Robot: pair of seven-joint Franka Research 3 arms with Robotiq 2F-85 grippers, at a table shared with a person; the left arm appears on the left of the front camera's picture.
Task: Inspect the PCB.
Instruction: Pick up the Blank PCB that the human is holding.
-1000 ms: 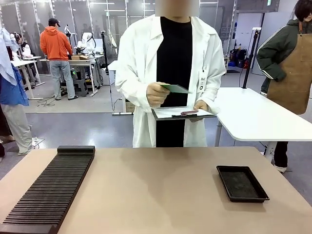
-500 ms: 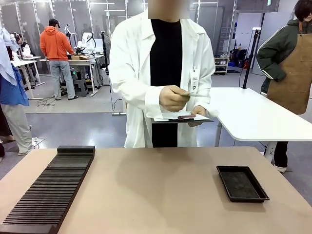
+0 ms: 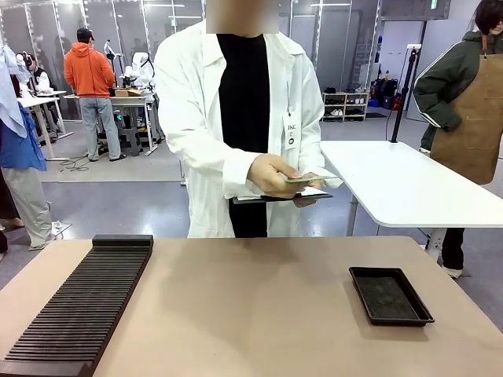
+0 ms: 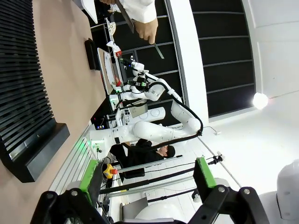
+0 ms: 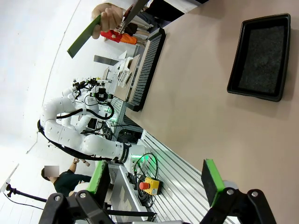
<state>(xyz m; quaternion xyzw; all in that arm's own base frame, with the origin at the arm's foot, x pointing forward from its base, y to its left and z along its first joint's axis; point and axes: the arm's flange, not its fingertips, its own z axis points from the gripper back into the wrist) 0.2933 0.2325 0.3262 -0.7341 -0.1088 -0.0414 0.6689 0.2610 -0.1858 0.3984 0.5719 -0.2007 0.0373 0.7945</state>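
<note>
Currently in hand: inspection, by my reading. The PCB (image 3: 312, 179) is with the person, not the robot, held up off the counter (image 3: 251, 306).
Next move calls for: a judgement only. Either the person finishes looking and passes the board across, or sets it down. A pincer would then need to close on a thin edge without bending it.
Counter: tan, wide, bare through the middle.
Person: white coat, standing past the far edge of the counter, forearms at about waist height.
Slotted rack (image 3: 86, 302): long, black, ribbed, lying at the robot's left side of the counter.
Tray (image 3: 391, 295): black, shallow, rectangular, at the robot's right side, nothing in it.
Clipboard (image 3: 271, 199): dark, with white paper, carried flat in front of the person's body.
Left pincer (image 4: 146, 176): green pads spread apart, nothing between them, well away from the board.
Right pincer (image 5: 154, 179): pads likewise spread, empty, high over the counter.
Hand (image 3: 271, 174): grips the board at one end, just above the clipboard.
PCB, location: in that hand, over the clipboard, well apart from both pincers.
PCB, look: thin, flat, rigid. Nearly edge-on and pale from the front; a plain green strip from the right wrist. Components too small to tell.
</note>
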